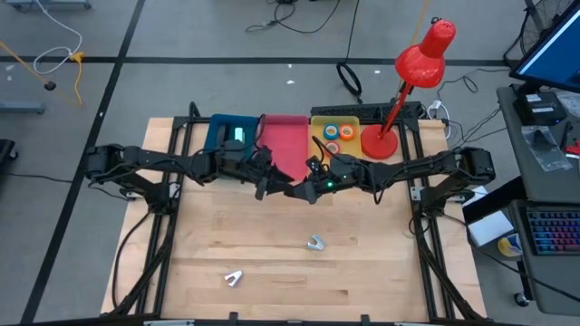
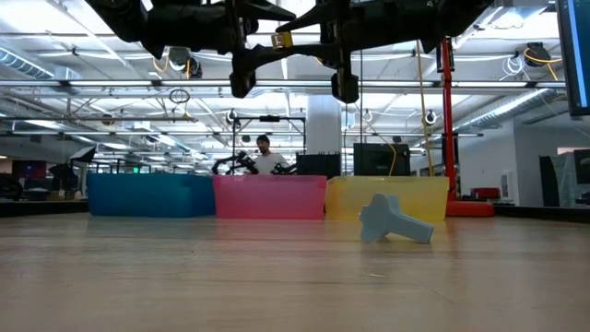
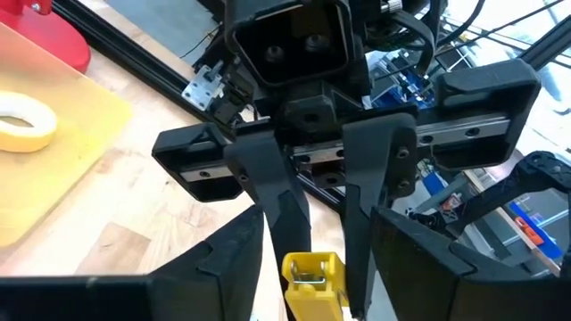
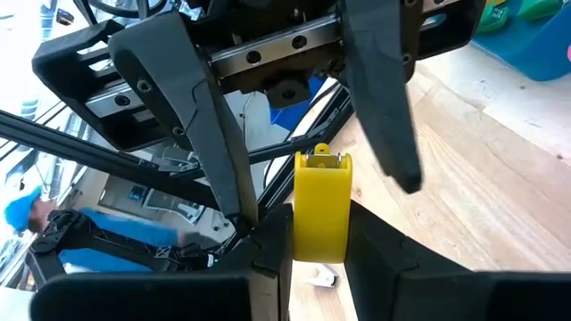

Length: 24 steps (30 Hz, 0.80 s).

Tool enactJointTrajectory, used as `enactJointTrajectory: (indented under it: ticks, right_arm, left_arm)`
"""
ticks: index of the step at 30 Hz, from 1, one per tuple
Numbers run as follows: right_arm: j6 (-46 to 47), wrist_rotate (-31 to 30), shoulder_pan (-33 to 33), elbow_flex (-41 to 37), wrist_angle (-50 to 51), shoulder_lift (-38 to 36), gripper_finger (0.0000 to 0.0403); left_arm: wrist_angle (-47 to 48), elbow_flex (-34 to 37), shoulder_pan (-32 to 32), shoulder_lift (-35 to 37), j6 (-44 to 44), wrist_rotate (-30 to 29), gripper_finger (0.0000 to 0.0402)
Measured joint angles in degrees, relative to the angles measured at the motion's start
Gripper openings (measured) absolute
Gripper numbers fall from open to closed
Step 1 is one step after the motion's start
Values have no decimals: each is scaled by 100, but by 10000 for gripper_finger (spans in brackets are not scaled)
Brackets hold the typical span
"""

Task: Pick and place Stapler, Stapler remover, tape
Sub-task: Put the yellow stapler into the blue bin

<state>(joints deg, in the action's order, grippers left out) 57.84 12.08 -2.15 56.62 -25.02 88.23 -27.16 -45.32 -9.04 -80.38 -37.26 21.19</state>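
Observation:
A yellow stapler (image 4: 321, 196) is held high over the table's middle, where my two arms meet in front of the bins. It also shows in the left wrist view (image 3: 312, 278). My right gripper (image 4: 318, 245) is shut on it. My left gripper (image 3: 314, 236) faces the right one and is open. Its fingers (image 4: 219, 152) stand on either side of the stapler's free end with a gap on each side. A grey-blue stapler remover (image 1: 314, 243) lies on the table nearer the front. Tape rolls (image 1: 333, 132) lie in the yellow bin (image 1: 362, 116). My right gripper pinches the stapler's two long sides (image 4: 302, 234) between its two fingers (image 3: 287, 209), which lie along it. The stapler sticks out past the fingertips toward my left gripper. It is lifted clear, well above the table.
A blue bin (image 1: 225, 134), a pink bin (image 1: 283, 140) and the yellow bin stand in a row at the far edge. A red desk lamp (image 1: 399, 91) stands at the far right. A small pale object (image 1: 234, 278) lies near the front edge. A person shows in the room beyond the table (image 2: 265, 157).

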Motion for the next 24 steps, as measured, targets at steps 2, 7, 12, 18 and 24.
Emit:
enactJointTrajectory:
  ticks: [2,7,12,18,24]
  right_arm:
    - [0,2,2,0,0,0,65]
    - [63,2,2,0,-53,0,66]
    - [76,2,2,-7,-172,0,65]
    - [133,2,-2,-11,-246,5,66]
    - [129,-6,-5,-11,-262,7,66]
  left_arm:
    - [-6,0,-4,4,0,0,189]
    - [-6,2,-35,7,-1,-2,152]
    - [87,2,-31,10,68,3,124]
    - [110,2,-33,20,130,4,108]
    - [123,2,-33,20,129,120,76]
